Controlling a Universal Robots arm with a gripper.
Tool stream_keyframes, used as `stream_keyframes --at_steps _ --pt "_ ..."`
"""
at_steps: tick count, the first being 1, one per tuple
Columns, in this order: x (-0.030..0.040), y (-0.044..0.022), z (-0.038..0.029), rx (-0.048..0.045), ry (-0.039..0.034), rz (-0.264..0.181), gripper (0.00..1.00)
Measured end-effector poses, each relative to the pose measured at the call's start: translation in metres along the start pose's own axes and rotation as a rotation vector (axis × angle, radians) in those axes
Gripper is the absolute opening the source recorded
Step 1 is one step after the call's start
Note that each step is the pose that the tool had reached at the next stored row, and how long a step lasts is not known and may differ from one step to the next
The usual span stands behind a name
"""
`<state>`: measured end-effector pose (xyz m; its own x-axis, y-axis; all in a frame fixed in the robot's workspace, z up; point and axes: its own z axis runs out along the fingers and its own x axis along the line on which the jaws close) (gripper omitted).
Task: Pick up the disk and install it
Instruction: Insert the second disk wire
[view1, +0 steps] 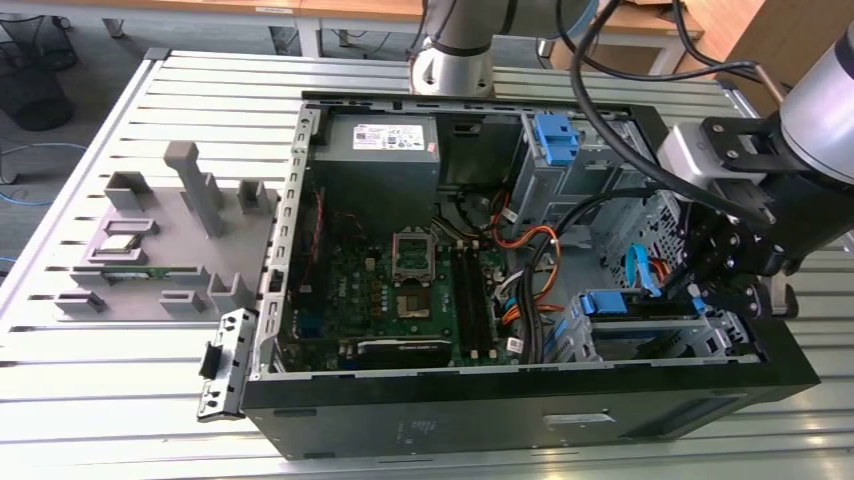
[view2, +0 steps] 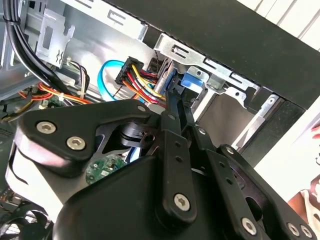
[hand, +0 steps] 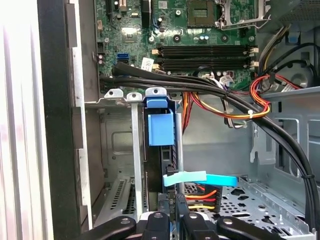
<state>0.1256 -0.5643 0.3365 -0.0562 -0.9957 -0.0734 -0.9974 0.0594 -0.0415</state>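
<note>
Slatted aluminium table (view1: 120, 400) carries an open black computer case (view1: 534, 420) lying on its side, with grey holding fixtures (view1: 147, 250) close beside it on the exterior view's left. Inside, the motherboard (view1: 400, 290) lies in the middle and the grey power-supply box (view1: 380, 150) at the far end. The disk (hand: 161, 131) stands on edge in the metal drive cage (view1: 667, 335) at the case's near corner on the exterior view's right, its blue rail (view1: 621, 303) uppermost and level with the cage rim, so it looks largely seated. The gripper (view1: 714, 290) hangs right at that cage; in both wrist views it reaches the disk's edge (view2: 175, 95), beside the bundle of coloured power wires (view2: 137, 80) and a pale blue data cable (hand: 200, 178). Whether it is clamped on the disk or slack I cannot tell. As a judgement, the disk is stiff, dense for its size and sensitive to knocks; its bare metal faces are slick, and the underside board should not be squeezed. The rigid long edges, at the plastic rails, look like the safest hold. The rails flex a little, so crooked pressure could jam it in the cage guides.
</note>
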Motion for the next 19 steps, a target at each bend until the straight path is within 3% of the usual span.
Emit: stream_keyframes --at_steps 4,5,8,15,19 --pt "0.0000 0.0000 0.0000 0.0001 0.0001 0.003 0.18" --pt "-0.0001 -0.0002 0.0000 -0.0034 0.0004 0.003 0.18" --pt "-0.0001 -0.0008 0.0003 -0.0319 0.0020 0.005 0.18" --pt "-0.0001 -0.0008 0.0003 -0.0348 0.0023 0.005 0.18" --pt "-0.0001 -0.0012 0.0003 -0.0423 0.0027 0.006 0.18"
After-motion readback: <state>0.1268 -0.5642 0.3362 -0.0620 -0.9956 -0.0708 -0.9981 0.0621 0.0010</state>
